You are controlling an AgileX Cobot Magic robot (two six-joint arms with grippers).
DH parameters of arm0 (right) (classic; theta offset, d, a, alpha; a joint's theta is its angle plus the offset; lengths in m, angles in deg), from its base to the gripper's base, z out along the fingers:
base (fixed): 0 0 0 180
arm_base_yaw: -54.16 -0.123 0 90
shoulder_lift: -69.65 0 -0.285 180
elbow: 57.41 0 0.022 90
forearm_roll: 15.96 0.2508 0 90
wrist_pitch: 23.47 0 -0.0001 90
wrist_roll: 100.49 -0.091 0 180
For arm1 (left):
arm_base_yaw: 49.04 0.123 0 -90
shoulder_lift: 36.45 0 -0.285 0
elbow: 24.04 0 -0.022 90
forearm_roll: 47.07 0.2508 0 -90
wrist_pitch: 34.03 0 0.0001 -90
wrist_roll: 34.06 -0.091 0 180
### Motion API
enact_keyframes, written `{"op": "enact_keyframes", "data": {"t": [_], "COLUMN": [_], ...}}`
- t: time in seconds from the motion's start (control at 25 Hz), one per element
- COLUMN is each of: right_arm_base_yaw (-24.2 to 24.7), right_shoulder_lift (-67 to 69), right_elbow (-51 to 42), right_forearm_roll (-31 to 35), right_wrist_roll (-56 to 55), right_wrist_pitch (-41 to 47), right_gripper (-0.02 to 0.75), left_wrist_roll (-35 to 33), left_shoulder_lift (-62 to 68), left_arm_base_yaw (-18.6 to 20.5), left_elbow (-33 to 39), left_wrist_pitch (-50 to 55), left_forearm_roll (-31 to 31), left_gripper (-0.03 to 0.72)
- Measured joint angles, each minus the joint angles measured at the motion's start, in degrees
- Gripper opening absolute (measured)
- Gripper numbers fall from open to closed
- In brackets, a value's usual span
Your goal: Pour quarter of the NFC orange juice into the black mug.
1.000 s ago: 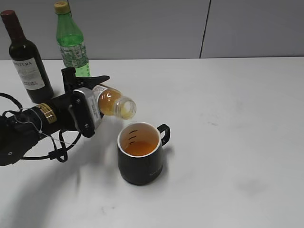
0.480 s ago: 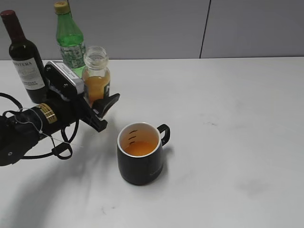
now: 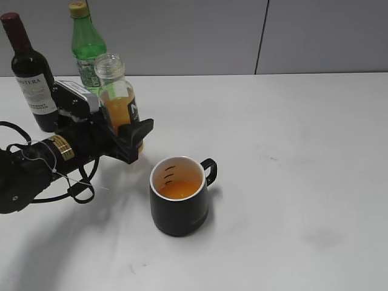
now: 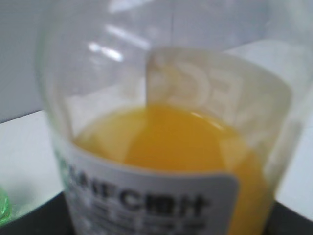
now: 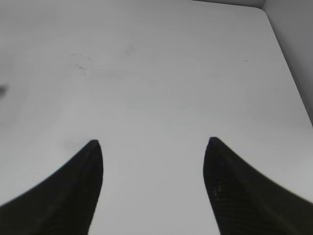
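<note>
The NFC orange juice [image 3: 116, 100], a small clear bottle of orange liquid with no cap, stands nearly upright in my left gripper [image 3: 121, 130], which is shut on its lower body. It fills the left wrist view [image 4: 166, 161], label facing the camera. The black mug [image 3: 179, 197] sits on the white table to the right and front of the bottle, its handle pointing back right, with orange juice inside. My right gripper [image 5: 152, 147] is open and empty over bare table; it does not show in the exterior view.
A dark wine bottle [image 3: 33, 76] and a taller green bottle [image 3: 88, 48] stand at the back left, just behind my left arm. A grey wall runs along the table's far edge.
My left gripper has turned the juice bottle from tilted over the mug back to upright. The mug has not moved.
</note>
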Motion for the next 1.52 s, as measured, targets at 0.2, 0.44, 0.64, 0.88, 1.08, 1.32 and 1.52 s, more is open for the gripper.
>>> {"op": "enact_keyframes", "data": {"t": [0.2,0.44,0.64,0.88,1.08,1.32,1.52], "right_arm_base_yaw": [0.00,0.00,0.00,0.00,0.00,0.00,0.00], "right_shoulder_lift": [0.00,0.00,0.00,0.00,0.00,0.00,0.00], "right_elbow": [0.00,0.00,0.00,0.00,0.00,0.00,0.00], "right_forearm_roll": [0.00,0.00,0.00,0.00,0.00,0.00,0.00], "right_wrist_roll": [0.00,0.00,0.00,0.00,0.00,0.00,0.00], "right_wrist_pitch": [0.00,0.00,0.00,0.00,0.00,0.00,0.00], "right_gripper": [0.494,0.494,0.494,0.494,0.494,0.494,0.494], "left_wrist_roll": [0.25,0.61,2.68,3.68,3.68,3.68,3.68], "left_shoulder_lift": [2.56,8.04,11.01,11.94,11.96,12.18,14.19], "left_arm_base_yaw": [0.00,0.00,-0.08,-1.44,-2.23,-2.23,-2.23], "left_elbow": [-4.11,-10.58,-14.72,-17.95,-19.30,-19.61,-20.48], "left_wrist_pitch": [-0.10,-0.04,-0.04,1.66,6.26,7.37,6.97], "left_forearm_roll": [0.00,-0.05,0.13,0.02,-0.24,-1.75,-1.66], "left_gripper": [0.470,0.470,0.470,0.470,0.470,0.470,0.470]}}
